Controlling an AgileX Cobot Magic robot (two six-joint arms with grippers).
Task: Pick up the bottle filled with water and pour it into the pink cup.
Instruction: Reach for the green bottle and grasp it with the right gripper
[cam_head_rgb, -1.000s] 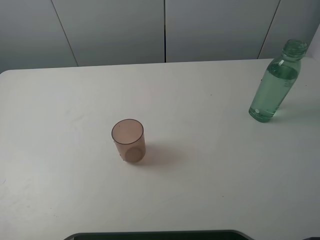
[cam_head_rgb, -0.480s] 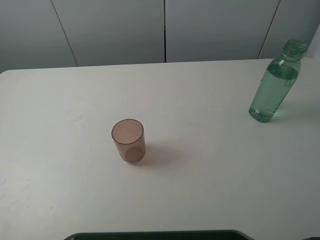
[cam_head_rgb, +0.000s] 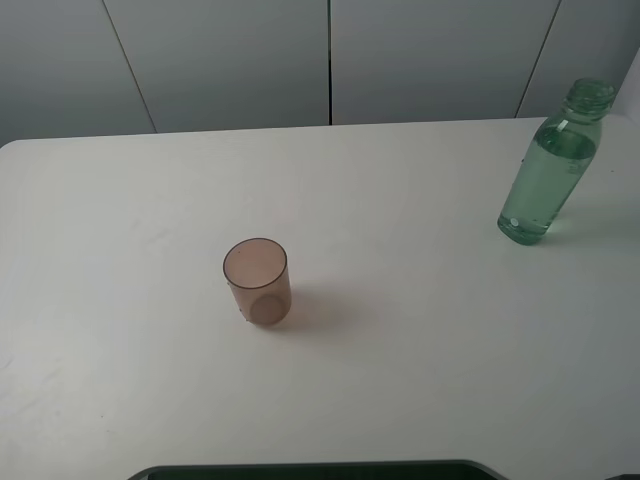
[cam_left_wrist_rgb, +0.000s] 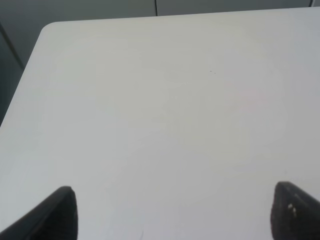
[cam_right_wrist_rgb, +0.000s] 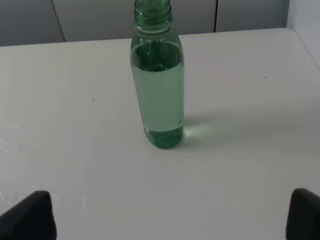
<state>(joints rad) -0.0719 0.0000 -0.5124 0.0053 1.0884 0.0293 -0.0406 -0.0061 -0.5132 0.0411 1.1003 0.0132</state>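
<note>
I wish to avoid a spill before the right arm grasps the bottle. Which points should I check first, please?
1. Tall green-tinted transparent plastic bottle stands upright, uncapped: ok.
2. Water reaches its shoulder: ok.
3. Small brownish-pink translucent plastic cup upright, mouth up, well apart from the bottle: ok.
4. Right jaws wide open, bottle centred ahead, untouched: ok.
5. Left jaws open, holding nothing: ok.
6. Arm path over the white table: cannot tell, arms outside the high view.

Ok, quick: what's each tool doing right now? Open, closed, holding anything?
Left tool: open, holding nothing.
Right tool: open, holding nothing; the bottle stands apart from it, ungrasped.
</note>
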